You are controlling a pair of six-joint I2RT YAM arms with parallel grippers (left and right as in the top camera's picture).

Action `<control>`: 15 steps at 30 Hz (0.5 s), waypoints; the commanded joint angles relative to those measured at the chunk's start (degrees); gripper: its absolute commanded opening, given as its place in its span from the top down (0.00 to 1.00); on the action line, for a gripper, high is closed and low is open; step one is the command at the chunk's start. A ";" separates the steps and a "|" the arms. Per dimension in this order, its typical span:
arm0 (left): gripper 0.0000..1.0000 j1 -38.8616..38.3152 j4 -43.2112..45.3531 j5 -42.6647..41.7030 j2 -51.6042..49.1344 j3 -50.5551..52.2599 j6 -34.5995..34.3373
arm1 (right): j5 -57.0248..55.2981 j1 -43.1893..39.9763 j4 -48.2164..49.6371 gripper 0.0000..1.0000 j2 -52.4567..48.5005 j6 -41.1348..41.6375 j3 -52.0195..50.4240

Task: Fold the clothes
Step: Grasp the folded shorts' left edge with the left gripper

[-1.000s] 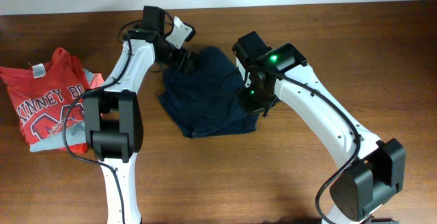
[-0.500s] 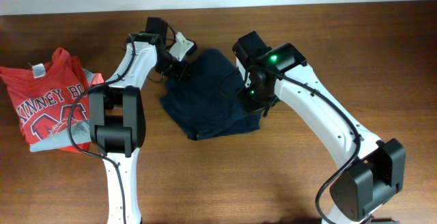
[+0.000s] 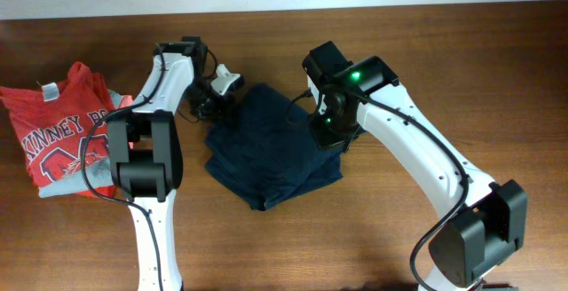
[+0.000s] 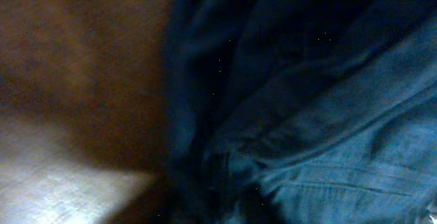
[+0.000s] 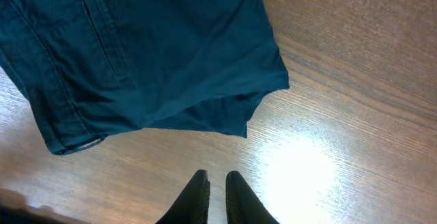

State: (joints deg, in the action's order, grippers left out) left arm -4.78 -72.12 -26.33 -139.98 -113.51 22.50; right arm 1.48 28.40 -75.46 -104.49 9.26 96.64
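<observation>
Dark navy shorts (image 3: 266, 149) lie crumpled in the middle of the wooden table. My left gripper (image 3: 213, 105) is at their upper left edge, shut on the cloth. In the left wrist view the navy fabric (image 4: 307, 101) fills the right part of the frame in a blur and hides the fingers. My right gripper (image 3: 330, 131) hovers over the shorts' right side. In the right wrist view its fingertips (image 5: 216, 176) are shut with nothing between them, over bare wood just below the shorts (image 5: 150, 53).
A red printed T-shirt (image 3: 58, 127) lies at the left edge on top of a grey garment (image 3: 99, 174). Bare table (image 3: 355, 229) stretches in front of the shorts. The back edge of the table runs just behind the left arm.
My left gripper closed on the shorts' upper left edge and moved toward the front. The shorts were dragged with it and bunched up. The right arm barely moved.
</observation>
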 commanded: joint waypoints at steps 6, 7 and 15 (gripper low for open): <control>0.25 0.44 -0.70 1.62 -2.23 0.20 -0.59 | -1.09 -0.79 -1.07 0.85 -0.02 0.72 0.44; 0.25 0.28 -0.70 1.60 -2.34 0.20 -0.59 | -1.09 -0.79 -1.07 0.85 -0.02 0.72 0.44; 0.53 -2.27 -1.25 1.70 -3.39 0.22 -0.50 | -1.09 -0.79 -1.18 0.85 -0.02 0.72 0.44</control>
State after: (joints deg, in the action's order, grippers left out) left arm -5.15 -73.78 -27.64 -139.50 -114.52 21.67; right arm 1.30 28.08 -76.36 -104.49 9.28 96.64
